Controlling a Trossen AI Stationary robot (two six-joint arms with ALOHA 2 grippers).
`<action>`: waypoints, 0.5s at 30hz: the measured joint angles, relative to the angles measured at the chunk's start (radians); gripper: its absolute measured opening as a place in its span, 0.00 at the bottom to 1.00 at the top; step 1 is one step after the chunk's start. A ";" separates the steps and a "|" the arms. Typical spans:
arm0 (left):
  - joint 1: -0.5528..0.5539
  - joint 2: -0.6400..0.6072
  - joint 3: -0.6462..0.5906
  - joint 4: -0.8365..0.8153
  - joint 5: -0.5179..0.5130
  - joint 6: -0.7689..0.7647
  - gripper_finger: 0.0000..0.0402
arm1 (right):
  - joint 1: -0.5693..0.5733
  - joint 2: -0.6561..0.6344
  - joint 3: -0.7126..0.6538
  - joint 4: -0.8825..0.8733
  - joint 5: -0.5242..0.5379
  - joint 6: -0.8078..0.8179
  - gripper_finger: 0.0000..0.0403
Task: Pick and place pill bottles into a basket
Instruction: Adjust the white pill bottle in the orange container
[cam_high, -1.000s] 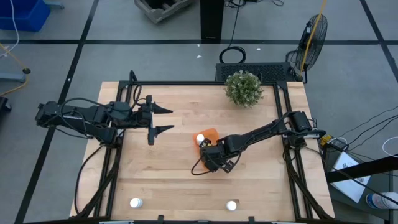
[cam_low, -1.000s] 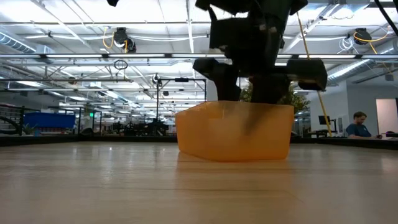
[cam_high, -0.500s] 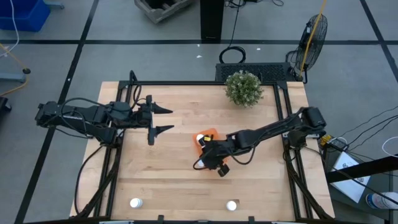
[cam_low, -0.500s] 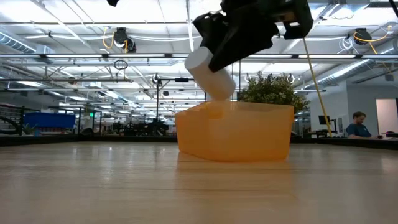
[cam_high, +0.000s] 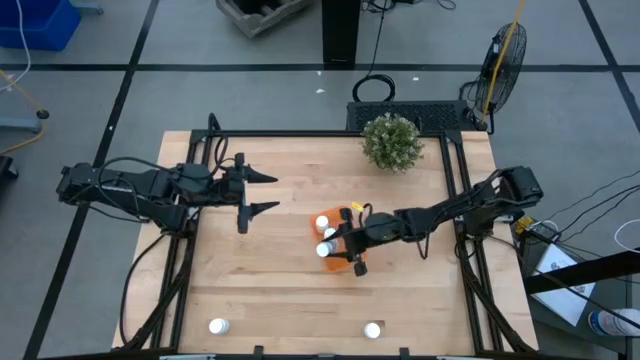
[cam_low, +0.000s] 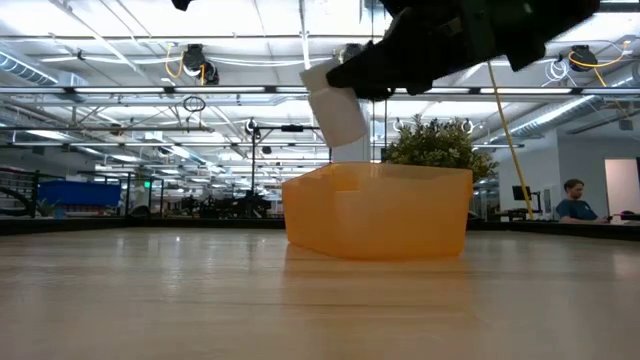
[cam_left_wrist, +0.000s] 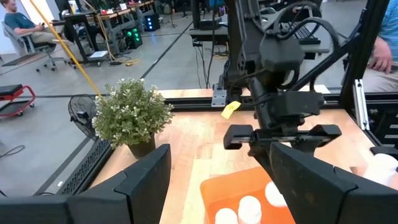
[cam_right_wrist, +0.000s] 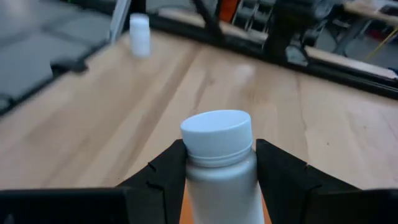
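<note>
Right gripper (cam_high: 338, 250) is carrying a bottle (cam_high: 327, 250), jaws clamped on it, over the basket (cam_low: 377, 212); maybe two inside already, two bottles (cam_high: 218, 326) are sitting along the table's (cam_high: 270, 290) near edge; left gripper (cam_high: 262, 193) is idling, jaws wide

Overhead and table-level views share the basket (cam_high: 340, 215); the wrist views look close.

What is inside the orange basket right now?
At least two white pill bottles stand inside the basket. The right hand holds another bottle above it, hiding part of the inside.
</note>
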 joint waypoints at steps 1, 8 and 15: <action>0.000 0.000 0.000 0.000 0.000 -0.001 0.69 | 0.000 0.000 -0.028 0.058 0.008 0.021 0.38; 0.000 0.000 0.000 0.000 0.000 -0.002 0.69 | 0.011 0.010 -0.172 0.319 0.067 0.121 0.38; 0.000 0.000 0.000 0.005 0.000 -0.004 0.69 | 0.034 0.020 -0.184 0.367 0.069 0.143 0.38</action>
